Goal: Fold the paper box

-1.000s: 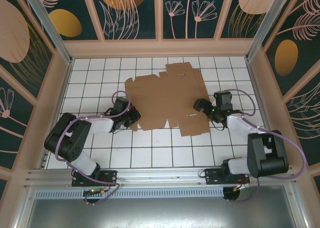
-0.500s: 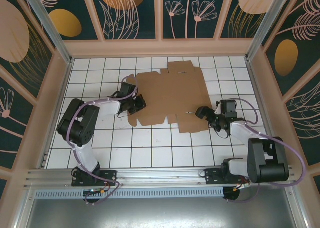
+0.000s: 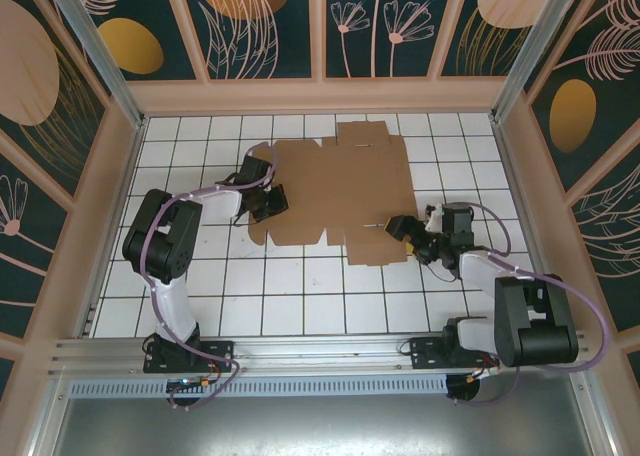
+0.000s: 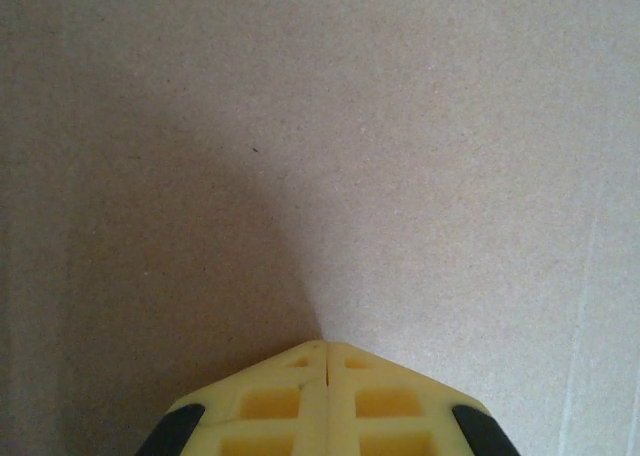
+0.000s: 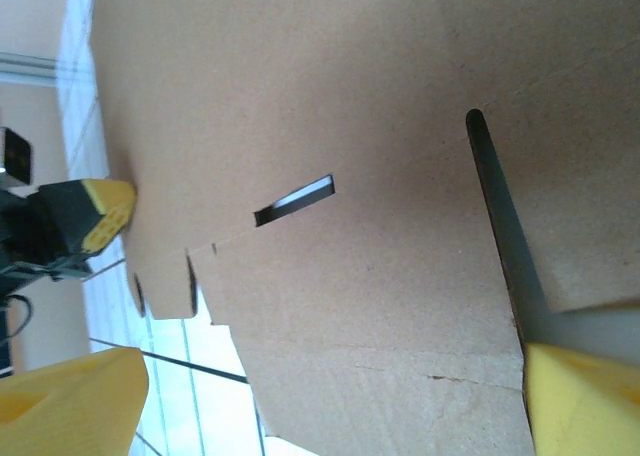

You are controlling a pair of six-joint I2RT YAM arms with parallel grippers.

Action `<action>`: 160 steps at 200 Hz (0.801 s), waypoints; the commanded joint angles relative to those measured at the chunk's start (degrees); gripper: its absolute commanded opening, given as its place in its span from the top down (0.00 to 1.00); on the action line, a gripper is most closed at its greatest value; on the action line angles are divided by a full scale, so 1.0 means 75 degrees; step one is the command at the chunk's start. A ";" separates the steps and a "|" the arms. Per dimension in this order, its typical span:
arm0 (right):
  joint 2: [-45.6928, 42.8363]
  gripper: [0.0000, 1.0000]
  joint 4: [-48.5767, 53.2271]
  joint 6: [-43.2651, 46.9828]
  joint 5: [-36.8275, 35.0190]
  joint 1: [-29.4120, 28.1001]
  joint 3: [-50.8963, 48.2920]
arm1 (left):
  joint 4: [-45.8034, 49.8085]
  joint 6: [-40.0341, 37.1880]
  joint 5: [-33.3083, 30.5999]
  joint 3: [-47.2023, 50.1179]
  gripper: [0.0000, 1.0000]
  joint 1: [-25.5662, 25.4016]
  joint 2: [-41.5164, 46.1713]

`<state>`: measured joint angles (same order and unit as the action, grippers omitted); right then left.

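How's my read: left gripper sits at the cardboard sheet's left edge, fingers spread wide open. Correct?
No. The left gripper does sit at the cardboard sheet's left edge, but the left wrist view shows its fingers closed together, not spread.

1. Paper box: plain brown.
2. Tabletop: white tiles, dark grid lines.
3. Walls: dark teal, peach line-drawn plants, orange ovals.
4. Left gripper: yellow fingers, black edges.
5. Arms: black and white, with purple cables.

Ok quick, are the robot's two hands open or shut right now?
Left gripper: shut, tip at the paper box.
Right gripper: open, by the box's edge.
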<state>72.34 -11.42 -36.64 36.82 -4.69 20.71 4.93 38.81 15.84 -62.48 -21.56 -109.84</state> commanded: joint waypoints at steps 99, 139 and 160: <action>-0.0638 0.62 -0.3623 -0.1784 0.1636 0.0400 -0.1368 | 0.0519 -0.0179 0.0521 -0.0151 1.00 0.0056 0.0210; -0.1115 0.80 -0.1918 -0.1028 0.0737 0.0364 -0.0914 | 0.0995 -0.0495 0.0136 -0.0437 0.89 0.0035 0.1036; -0.1183 0.82 -0.1592 -0.1172 0.0637 0.0339 -0.0729 | 0.1141 -0.0969 -0.0414 -0.0496 0.64 -0.0390 0.1751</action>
<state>64.77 -28.01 -46.76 44.25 -1.61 12.73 10.04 35.73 16.64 -64.01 -21.19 -103.68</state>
